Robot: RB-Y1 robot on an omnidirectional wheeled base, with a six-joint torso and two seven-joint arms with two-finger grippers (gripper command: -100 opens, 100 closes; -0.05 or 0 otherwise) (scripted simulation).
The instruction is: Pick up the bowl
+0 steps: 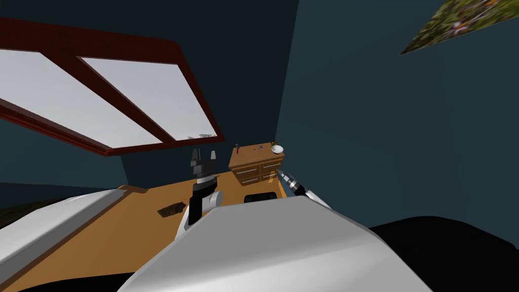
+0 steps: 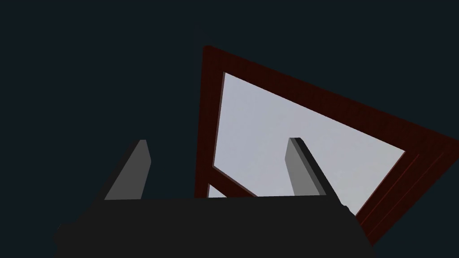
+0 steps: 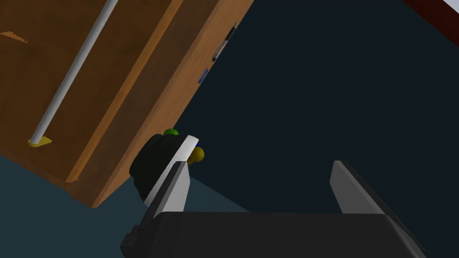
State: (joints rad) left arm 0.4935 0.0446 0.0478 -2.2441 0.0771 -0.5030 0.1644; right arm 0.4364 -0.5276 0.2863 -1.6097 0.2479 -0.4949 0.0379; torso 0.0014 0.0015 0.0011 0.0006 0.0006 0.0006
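Note:
A white bowl [image 1: 277, 149] sits on the right end of a wooden dresser [image 1: 256, 165] that stands in the corner against dark blue walls. The right wrist view shows the bowl [image 3: 152, 163] side-on, dark with a white rim, partly behind one finger [image 3: 177, 188]. Small green and yellow things lie beside it. My right gripper [image 3: 261, 165] is open and empty, short of the bowl. In the head view the right gripper [image 1: 280, 174] points at the dresser's front from below. My left gripper [image 1: 203, 154] is raised left of the dresser. Its fingers [image 2: 134, 172] stand open with nothing between them.
The dresser has drawers with long pale handles [image 3: 71, 76]. A pen [image 3: 224, 42] and a small blue thing [image 3: 202, 76] lie on its top. On the orange floor is a dark patch [image 1: 171, 209]. A red-framed window [image 1: 101, 101] fills the left wall.

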